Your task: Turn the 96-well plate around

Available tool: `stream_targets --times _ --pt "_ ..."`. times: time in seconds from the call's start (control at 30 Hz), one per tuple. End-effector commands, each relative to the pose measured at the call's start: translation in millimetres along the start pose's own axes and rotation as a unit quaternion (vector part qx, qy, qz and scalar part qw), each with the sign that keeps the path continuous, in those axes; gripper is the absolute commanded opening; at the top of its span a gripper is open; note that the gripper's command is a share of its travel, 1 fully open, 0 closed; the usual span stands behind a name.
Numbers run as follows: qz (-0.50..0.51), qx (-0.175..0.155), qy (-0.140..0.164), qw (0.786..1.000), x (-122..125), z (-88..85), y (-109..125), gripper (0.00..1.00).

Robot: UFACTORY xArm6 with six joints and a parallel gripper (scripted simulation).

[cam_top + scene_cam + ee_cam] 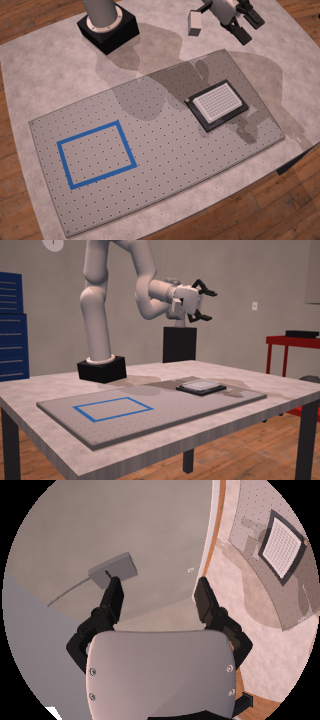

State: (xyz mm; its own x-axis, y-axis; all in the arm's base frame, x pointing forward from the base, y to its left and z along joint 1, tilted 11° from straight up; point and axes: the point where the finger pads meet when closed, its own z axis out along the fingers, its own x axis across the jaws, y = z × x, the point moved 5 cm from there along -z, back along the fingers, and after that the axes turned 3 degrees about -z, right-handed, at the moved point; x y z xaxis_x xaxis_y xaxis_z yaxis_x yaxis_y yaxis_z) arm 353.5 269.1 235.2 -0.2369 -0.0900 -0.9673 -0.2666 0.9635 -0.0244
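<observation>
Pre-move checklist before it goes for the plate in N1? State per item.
1. End effector open and holding nothing: ok.
2. 96-well plate lying level in the nest: ok.
3. End effector above the plate: not ok, it is raised high, pointing sideways.
4. B1 outline free of objects: ok.
5. Cut corner of the plate located: cannot tell, too small.
6. A1 marking on the nest readable: cannot tell.

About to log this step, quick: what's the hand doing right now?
Hand: open wide, holding nothing, up in the air well above the plate.
</observation>
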Motion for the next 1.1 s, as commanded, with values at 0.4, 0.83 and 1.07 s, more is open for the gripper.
stream_targets --times 0.4,0.83,1.07 --pt "0.001 0.0 -0.001 1.0 -1.2 0.0 0.4 1.0" --pt "-0.118 -0.051 0.055 0.99 15.0 25.6 20.5 1.0" --pt "-0.198 -0.089 0.086 0.972 26.2 39.2 32.2 1.0"
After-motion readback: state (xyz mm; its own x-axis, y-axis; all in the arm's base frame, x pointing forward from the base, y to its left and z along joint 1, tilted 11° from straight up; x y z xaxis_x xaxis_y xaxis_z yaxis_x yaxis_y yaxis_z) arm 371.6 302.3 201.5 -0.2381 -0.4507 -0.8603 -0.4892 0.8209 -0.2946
